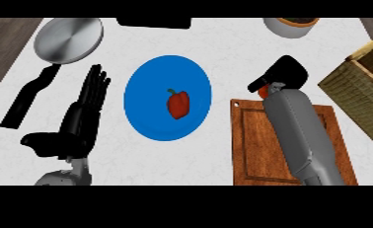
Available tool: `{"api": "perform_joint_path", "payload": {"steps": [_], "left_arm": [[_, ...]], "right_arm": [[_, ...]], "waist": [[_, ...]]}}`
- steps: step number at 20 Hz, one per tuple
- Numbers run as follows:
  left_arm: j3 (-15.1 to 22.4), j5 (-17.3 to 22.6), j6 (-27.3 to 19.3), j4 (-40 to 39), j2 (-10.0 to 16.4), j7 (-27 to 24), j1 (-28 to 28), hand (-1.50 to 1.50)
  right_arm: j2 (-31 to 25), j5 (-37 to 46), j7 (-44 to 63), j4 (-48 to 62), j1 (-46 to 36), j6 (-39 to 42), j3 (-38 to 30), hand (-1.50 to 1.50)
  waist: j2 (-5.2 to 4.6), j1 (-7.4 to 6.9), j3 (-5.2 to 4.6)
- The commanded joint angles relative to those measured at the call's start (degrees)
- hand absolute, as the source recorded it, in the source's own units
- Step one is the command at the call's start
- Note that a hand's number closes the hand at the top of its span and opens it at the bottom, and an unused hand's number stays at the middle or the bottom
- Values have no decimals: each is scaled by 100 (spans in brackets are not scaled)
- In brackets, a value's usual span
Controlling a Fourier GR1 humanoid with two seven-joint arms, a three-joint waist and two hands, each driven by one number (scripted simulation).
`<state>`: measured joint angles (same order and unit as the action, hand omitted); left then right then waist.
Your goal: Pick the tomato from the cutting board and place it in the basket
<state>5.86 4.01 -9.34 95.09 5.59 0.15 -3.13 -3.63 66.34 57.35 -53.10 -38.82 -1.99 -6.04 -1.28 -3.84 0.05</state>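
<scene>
Countertop (218, 37): tomato (263, 90) in curled right hand (282, 74), by cutting board (255, 143)'s far edge

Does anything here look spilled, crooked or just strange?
Nothing stands out. The red pepper lies on the blue plate, the pan sits flat, and the right hand curls over the tomato at the far edge of the cutting board. The left hand rests open.

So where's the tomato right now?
Head view, right side: the tomato is mostly hidden in the curled right hand at the far end of the cutting board, between the blue plate and the basket.
</scene>
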Motion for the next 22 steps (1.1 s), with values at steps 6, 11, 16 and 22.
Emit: {"api": "perform_joint_path", "payload": {"steps": [6, 11, 16, 22], "left_arm": [[184, -249, -261, 143, -169, 302, -80, 0], [-207, 34, -13, -112, 58, 101, -49, 0], [-205, 11, 46, 66, 108, -78, 328, 0], [-401, 38, -26, -47, 144, 221, -19, 0]], "right_arm": [[-22, 375, -182, 1553, -1524, -1701, -319, 150], [345, 576, 106, 874, -2030, -2521, -224, 150], [279, 930, 536, 168, -2688, -2090, -47, 150], [247, 1112, 1126, -375, -2885, -1542, -158, 150]], "waist": [[38, 98, 5], [93, 216, -7], [165, 327, -10], [149, 395, -8]]}}
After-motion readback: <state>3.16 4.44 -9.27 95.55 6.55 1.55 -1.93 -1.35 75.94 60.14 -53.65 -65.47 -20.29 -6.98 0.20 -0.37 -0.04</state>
